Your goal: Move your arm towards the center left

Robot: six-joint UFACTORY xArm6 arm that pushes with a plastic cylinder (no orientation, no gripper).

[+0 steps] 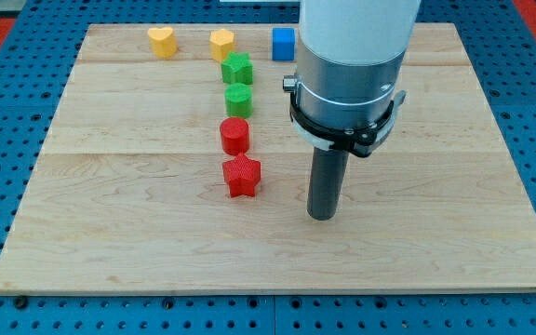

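Observation:
My tip (321, 216) rests on the wooden board (110, 205), a little right of the board's middle. It stands to the right of the red star block (242, 176) and does not touch it. Above the star, in a column toward the view's top, sit a red cylinder block (234, 136), a green cylinder block (238, 99) and a green star block (237, 69). All of these lie to the left of my tip.
Along the board's top edge sit a yellow heart block (162, 41), a yellow hexagon block (222, 43) and a blue cube block (283, 43). The arm's wide white and grey body (347, 74) hides part of the board's top right. Blue pegboard surrounds the board.

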